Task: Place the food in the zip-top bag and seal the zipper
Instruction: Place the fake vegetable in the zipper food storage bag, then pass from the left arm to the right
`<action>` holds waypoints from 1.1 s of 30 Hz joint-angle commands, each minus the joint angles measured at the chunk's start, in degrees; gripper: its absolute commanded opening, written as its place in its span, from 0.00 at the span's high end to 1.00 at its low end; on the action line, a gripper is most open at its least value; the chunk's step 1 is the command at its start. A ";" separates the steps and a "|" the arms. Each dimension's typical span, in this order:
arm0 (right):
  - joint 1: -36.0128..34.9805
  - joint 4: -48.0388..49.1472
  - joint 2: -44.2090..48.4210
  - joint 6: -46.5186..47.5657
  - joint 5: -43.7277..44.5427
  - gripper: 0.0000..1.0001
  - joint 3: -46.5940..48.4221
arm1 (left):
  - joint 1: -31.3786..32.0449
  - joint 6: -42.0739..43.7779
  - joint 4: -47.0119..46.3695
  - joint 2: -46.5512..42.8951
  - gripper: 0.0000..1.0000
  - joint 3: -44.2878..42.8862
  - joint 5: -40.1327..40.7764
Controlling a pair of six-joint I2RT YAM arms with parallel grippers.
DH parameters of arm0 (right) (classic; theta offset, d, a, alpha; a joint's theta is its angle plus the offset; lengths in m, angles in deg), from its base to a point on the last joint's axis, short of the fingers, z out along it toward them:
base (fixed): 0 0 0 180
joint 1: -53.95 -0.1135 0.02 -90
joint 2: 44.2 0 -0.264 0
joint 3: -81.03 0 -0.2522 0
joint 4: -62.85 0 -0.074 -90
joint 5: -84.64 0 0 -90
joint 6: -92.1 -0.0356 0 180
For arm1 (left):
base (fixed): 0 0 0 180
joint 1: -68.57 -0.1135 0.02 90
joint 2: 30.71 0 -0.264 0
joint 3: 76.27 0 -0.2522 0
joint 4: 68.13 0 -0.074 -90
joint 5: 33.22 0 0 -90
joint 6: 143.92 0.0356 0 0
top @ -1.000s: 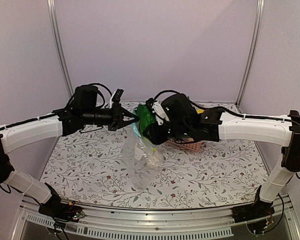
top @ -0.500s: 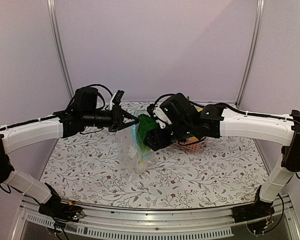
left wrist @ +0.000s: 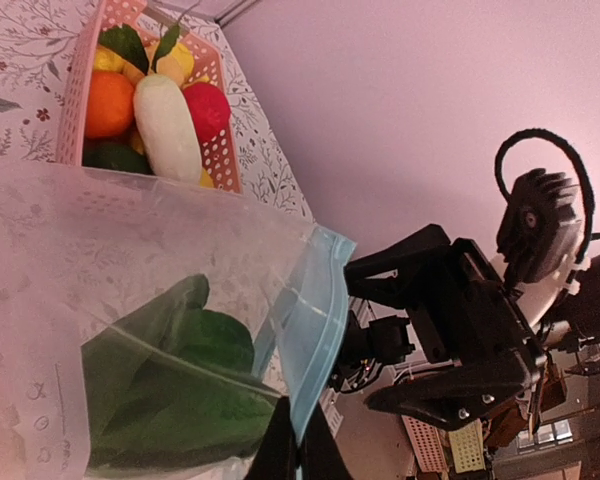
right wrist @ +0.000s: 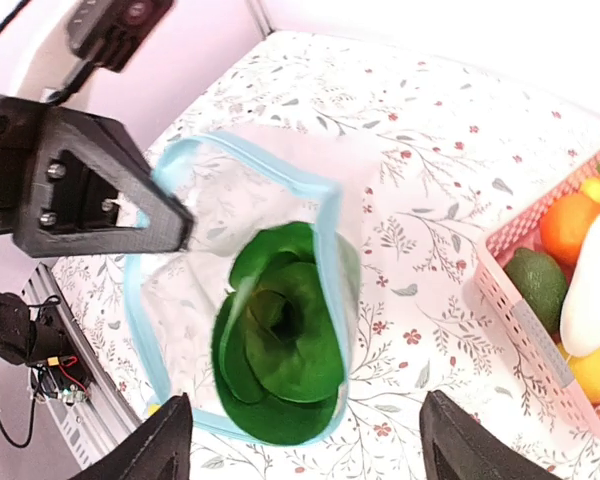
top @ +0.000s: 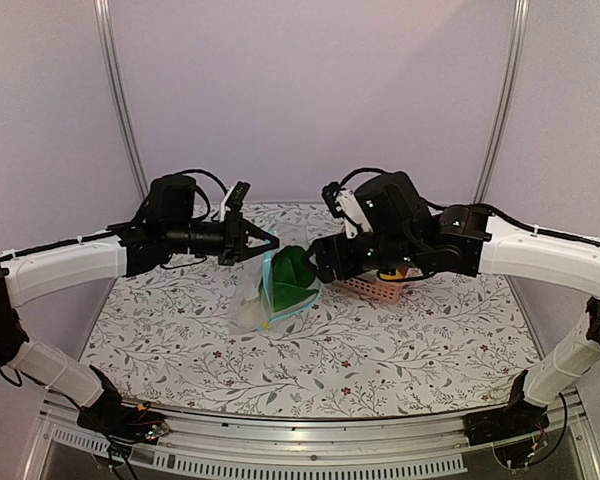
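The clear zip-top bag hangs open, its bottom on the table. My left gripper is shut on its light-blue zipper edge, fingers pinching the strip. The bok choy sits inside the bag, leaves up. My right gripper is open and empty just right of the bag mouth, jaws spread wide. A red-pink fruit and an orange fruit lie in the pink basket.
The pink basket stands behind and under my right arm, also holding a white vegetable, yellow pieces and a dark green item. The floral tablecloth spreads to the front.
My right gripper let go of the bok choy into the bag, opened and drew back to the right. The bag settled lower with the bok choy in it. My left gripper held still.
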 commanded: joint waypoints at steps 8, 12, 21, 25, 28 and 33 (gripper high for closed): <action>1.67 9.45 3.51 -7.14 -0.97 0.45 -12.78 | -0.37 -0.78 -0.14 -0.19 1.00 -0.34 -0.07; 1.67 10.28 2.14 -8.05 1.10 0.55 -12.25 | -0.37 -0.77 0.05 -0.10 1.00 -0.61 -0.19; 1.59 10.97 -2.58 -7.94 -0.12 0.63 -8.99 | -0.37 -0.39 0.78 0.04 1.00 -1.16 -0.08; 1.63 10.93 -3.80 -7.97 -1.63 0.70 -8.57 | -0.45 0.36 1.75 0.00 1.00 -1.62 0.30; 1.63 10.67 -3.95 -8.23 -2.26 0.86 -8.64 | -0.62 1.80 3.28 0.01 1.00 -2.15 1.04; 1.64 7.58 -1.50 -9.04 -5.76 1.00 -6.43 | -2.30 9.08 15.59 0.43 1.00 -5.62 6.67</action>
